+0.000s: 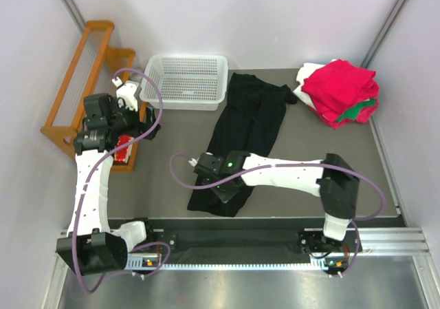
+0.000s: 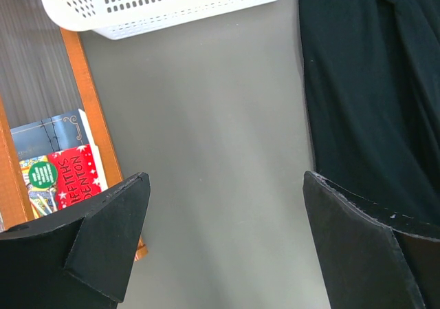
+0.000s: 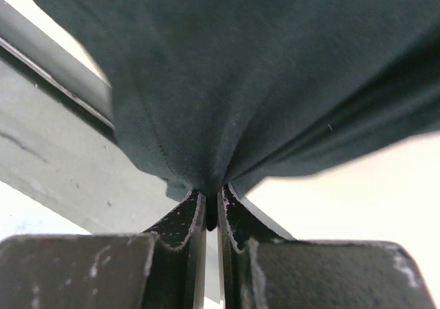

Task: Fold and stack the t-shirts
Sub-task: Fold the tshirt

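A large black t-shirt point(image 1: 249, 120) lies lengthwise down the middle of the table, folded narrow. My right gripper point(image 1: 218, 185) is shut on its near hem; the wrist view shows the black cloth point(image 3: 261, 68) pinched between the fingertips point(image 3: 194, 216) and lifted. My left gripper point(image 1: 146, 126) is open and empty above bare table to the left of the shirt; the shirt's edge point(image 2: 371, 89) shows on the right of its view. A stack of folded red, green and white t-shirts point(image 1: 340, 92) sits at the far right corner.
A white perforated basket point(image 1: 185, 80) stands at the back, left of the shirt, also in the left wrist view point(image 2: 165, 3). A wooden rack point(image 1: 79, 82) with books point(image 2: 62, 175) lies along the left edge. A metal rail point(image 1: 275, 243) runs along the near edge.
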### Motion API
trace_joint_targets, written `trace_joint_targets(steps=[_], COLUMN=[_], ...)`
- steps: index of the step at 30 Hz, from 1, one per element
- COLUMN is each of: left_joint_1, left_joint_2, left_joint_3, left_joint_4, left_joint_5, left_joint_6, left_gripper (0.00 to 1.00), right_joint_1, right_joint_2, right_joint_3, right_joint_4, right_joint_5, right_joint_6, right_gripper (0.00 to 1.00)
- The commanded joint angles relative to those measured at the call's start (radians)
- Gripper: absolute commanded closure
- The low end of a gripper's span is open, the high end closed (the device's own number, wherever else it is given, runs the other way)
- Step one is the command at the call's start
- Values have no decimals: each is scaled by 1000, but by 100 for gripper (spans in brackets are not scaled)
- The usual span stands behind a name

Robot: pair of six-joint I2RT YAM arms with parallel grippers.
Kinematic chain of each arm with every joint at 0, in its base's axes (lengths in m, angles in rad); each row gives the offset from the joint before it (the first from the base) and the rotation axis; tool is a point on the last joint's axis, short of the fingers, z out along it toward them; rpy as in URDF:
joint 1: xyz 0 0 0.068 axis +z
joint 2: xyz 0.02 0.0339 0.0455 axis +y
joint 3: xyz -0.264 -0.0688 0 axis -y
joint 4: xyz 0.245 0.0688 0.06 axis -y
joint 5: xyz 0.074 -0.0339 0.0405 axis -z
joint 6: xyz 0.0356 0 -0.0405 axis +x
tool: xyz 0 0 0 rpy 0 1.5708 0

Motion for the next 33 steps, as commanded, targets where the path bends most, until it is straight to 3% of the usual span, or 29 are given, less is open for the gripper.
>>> trace_joint_targets(steps=[1,3,4,7,18,21,23,27,33], left_joint_1=[-3,-2,-2,-2,-2,-2,-2,-2,-2], left_joint_2=[-6,-11,-11,-12,-12,-15,-14,-17,-14], left_joint_3=[45,51,53,56,31,30,28,23,25], left_joint_4=[20,15,12,5,21,21,18,9,12], left_joint_5=[7,4,3,-10,-5,0,-6,-13,-7], left_joint_6=[-6,2,5,20,27,25,27,40,33], left_gripper=[3,3,3,3,3,3,3,3,3], right_joint_1=[35,35,37,35,-6,-22,-29,-28,-26], right_joint_2=[98,130,153,156,-15,-17,-22,-35,-45], right_joint_3=[142,157,162,140,-102,-179,-203,-161,25], right_joint_4=[25,15,10,-5,-7,40,59,53,-11], right_joint_5=[-65,-83,-82,-51,23,4,-3,-14,-31], right_joint_6=[-64,-75,-77,-67,-3,9,15,25,11], right_gripper=[91,77,64,37,31,37,46,57,45])
